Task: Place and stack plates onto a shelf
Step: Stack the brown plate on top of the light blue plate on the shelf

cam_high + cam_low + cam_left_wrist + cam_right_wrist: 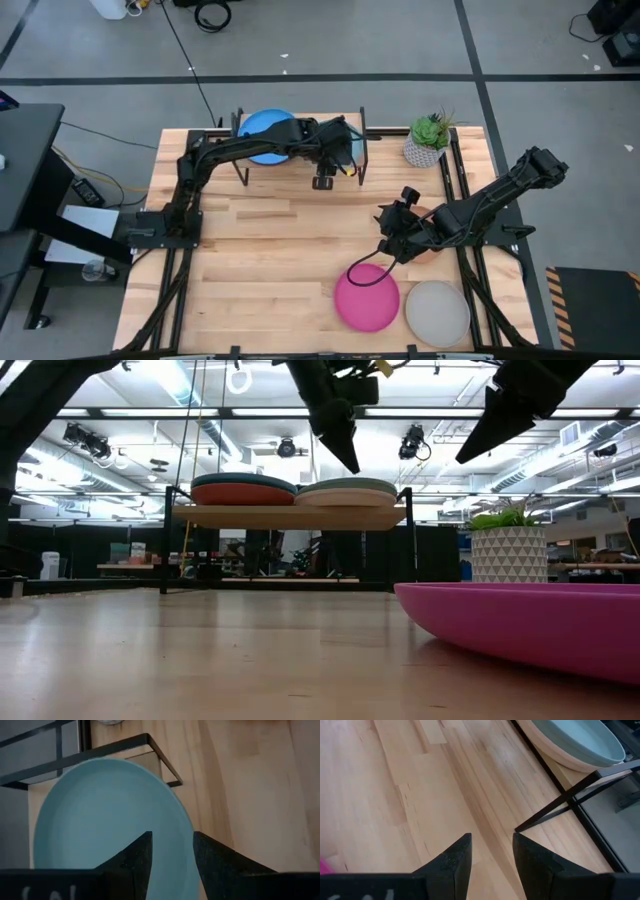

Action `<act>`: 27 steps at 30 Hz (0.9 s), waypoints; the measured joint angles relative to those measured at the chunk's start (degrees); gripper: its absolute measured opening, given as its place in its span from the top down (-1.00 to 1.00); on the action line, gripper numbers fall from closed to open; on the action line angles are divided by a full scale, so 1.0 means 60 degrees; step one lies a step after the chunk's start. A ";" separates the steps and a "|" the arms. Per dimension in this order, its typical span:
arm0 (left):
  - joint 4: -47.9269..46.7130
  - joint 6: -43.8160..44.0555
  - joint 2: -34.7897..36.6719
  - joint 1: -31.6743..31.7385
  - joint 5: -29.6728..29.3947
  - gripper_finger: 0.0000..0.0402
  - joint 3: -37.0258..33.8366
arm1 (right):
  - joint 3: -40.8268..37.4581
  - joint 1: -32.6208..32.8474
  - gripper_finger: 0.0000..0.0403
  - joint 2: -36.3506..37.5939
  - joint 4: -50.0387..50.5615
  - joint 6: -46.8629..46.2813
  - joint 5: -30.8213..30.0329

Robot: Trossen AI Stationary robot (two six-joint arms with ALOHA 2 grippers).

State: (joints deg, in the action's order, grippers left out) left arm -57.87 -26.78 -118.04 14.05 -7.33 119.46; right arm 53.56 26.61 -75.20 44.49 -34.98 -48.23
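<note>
The shelf stands at the table's far edge and bears two stacks. The left stack has a blue plate on top and an orange plate below. In the right stack the light teal plate lies on a peach plate. My left gripper hovers open just above the light teal plate's rim, clear of it. My right gripper is open over bare tabletop, right of centre. The pink plate and grey plate lie flat near the near edge.
A potted plant in a white pot stands right of the shelf. A brownish plate lies partly hidden under the right arm. A black cable loop hangs over the pink plate. The shelf's black leg is close ahead of my right gripper.
</note>
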 joint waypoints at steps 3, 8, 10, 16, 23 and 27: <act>-0.0214 0.0123 0.0433 -0.0232 0.0281 0.25 0.0000 | 0.0000 0.0000 0.26 0.0000 0.0011 0.0004 0.0123; -0.0604 0.0669 0.1072 -0.1239 0.1652 0.25 0.0018 | 0.0000 -0.0301 0.26 -0.0011 0.0418 -0.0226 0.1584; -0.0987 0.0807 0.1067 -0.1763 0.1686 0.25 0.0018 | 0.0000 -0.0443 0.26 -0.0011 0.0943 -0.0727 0.2251; -0.1580 0.1128 0.1034 -0.3189 0.1262 0.25 -0.0532 | -0.0056 -0.0326 0.26 -0.0015 0.2029 -0.2248 0.3191; -0.1302 0.2105 0.1417 -0.4140 0.0567 0.25 -0.2837 | -0.0891 -0.0204 0.26 -0.0087 0.1607 -0.3287 0.4148; -0.0569 0.2538 0.1978 -0.4522 0.0572 0.25 -0.4114 | -0.1177 -0.0302 0.26 -0.0490 0.1118 -0.3404 0.4577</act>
State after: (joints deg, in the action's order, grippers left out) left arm -61.28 -11.56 -106.17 -13.08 -3.90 94.78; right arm 46.50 24.80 -78.14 51.20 -55.41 -20.76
